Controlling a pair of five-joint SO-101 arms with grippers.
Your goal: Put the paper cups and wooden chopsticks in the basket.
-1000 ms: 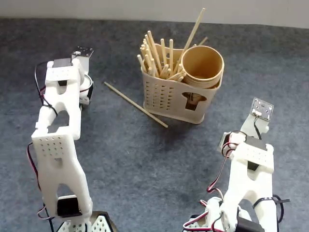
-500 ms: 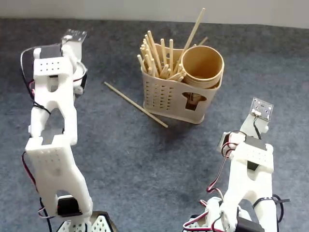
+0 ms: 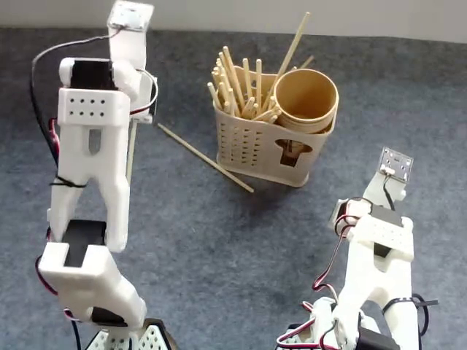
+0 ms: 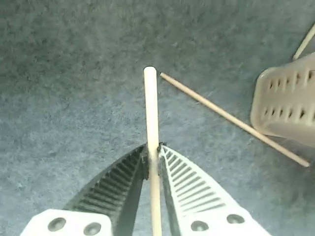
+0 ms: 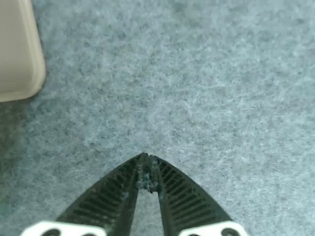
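Left gripper point(image 4: 152, 146), pinching a chopstick point(image 4: 150, 110), lifted clear of basket point(image 3: 252, 149); right gripper point(image 5: 146, 158) pressed together.

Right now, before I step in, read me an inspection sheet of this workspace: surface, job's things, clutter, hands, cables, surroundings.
Surface: grey mat, flat.
Job's things: basket upright, holding a paper cup and a bundle of chopsticks; loose chopstick lying on the mat beside the basket; held chopstick not yet in the basket.
Clutter: nothing seen.
Hands: left hand shut on the held chopstick; right hand shut, empty, over bare mat near a basket corner.
Cables: black cable loops off the left arm; red wires on the right arm.
Surroundings: pale wall beyond the mat.
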